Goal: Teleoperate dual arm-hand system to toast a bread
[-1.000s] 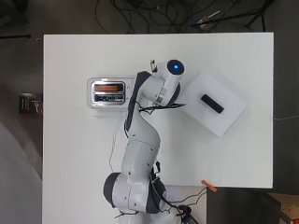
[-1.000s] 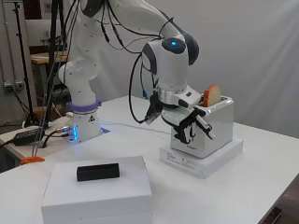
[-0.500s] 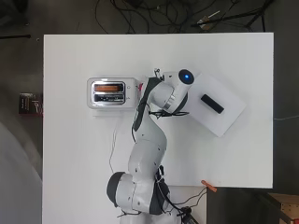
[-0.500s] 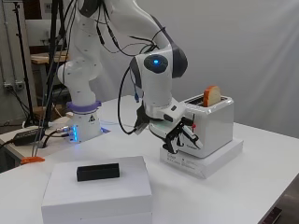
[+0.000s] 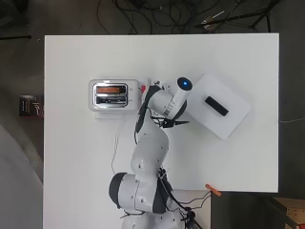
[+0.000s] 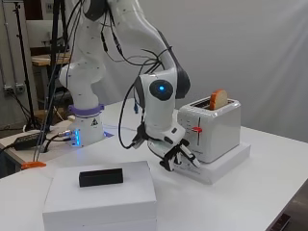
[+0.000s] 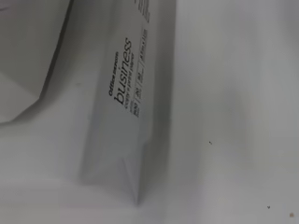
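— Hand (image 6: 179, 158) first: where does it sit relative to the toaster (image 6: 210, 128)?
— Low, just in front of the toaster's lever end, hanging over the edge of the flat white package (image 6: 219, 162) that the toaster stands on. Its fingers (image 6: 189, 159) spread downward and outward, fairly straight and relaxed, gripping nothing.
— And the arm's pose?
— The forearm (image 6: 161, 103) drops almost vertically toward that spot, wrist bent so the hand points down and a little toward the toaster. From above, the arm (image 5: 151, 148) reaches up from its base and ends beside the toaster's lever end, hiding the hand.
— Bread?
— One slice (image 6: 218, 99) stands upright in the toaster's far slot, its top sticking out above the rim. The red lever (image 6: 195, 129) on the end facing the hand sits high.
— Anything else near the toaster?
— A white box (image 6: 100, 196) lies on the table (image 6: 250, 192) on the hand's side of the toaster, well apart from it, with a small black block (image 6: 101, 177) on top. The wrist view shows the printed edge of the package (image 7: 126, 116) close up.
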`<act>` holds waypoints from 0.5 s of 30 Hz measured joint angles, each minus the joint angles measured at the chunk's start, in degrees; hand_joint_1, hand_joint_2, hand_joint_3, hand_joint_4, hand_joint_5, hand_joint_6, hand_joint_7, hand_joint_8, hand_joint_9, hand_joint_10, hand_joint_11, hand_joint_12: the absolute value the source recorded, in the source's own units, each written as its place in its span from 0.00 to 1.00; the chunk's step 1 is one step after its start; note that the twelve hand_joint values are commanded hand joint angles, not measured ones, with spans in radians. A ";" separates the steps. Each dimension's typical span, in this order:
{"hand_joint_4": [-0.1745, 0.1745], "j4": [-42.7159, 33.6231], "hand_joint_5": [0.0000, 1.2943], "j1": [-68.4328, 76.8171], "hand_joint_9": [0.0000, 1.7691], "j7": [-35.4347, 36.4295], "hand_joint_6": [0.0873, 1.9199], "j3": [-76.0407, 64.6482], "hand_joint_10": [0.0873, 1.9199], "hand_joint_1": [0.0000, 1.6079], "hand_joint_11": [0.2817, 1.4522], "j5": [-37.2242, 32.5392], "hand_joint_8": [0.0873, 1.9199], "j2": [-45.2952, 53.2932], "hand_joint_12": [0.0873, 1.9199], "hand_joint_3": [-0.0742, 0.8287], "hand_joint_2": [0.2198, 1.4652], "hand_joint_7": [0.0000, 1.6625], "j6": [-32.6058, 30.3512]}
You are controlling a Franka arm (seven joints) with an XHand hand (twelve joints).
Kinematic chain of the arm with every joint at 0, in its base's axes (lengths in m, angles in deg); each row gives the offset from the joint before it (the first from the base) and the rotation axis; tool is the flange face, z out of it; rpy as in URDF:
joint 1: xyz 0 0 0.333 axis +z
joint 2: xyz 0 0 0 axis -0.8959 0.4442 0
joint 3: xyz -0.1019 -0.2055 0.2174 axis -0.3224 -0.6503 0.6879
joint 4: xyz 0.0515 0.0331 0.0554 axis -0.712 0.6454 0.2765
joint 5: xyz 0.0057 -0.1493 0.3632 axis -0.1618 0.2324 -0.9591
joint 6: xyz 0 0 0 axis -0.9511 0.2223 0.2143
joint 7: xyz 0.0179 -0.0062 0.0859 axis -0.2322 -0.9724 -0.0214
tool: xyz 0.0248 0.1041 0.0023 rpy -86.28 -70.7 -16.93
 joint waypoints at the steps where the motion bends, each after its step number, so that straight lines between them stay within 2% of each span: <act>1: 0.19 -0.08 0.21 -0.12 0.92 -1.09 0.00 0.33 1.00 0.16 0.83 0.50 1.00 0.27 0.99 0.08 0.70 0.77 -0.05; 5: 0.21 -1.22 0.21 -0.79 0.91 -4.28 0.00 1.33 1.00 0.11 0.80 0.66 1.00 0.90 0.98 0.09 0.76 0.75 0.39; 11: 0.22 -0.81 0.26 -1.48 0.90 -0.14 0.00 1.64 1.00 0.10 0.78 -1.42 1.00 -2.44 0.97 0.09 0.78 0.75 0.33; 15: 0.23 1.35 0.28 -1.84 0.82 -0.20 0.00 1.63 1.00 0.11 0.65 0.56 1.00 -5.31 0.97 0.08 0.79 0.67 -0.19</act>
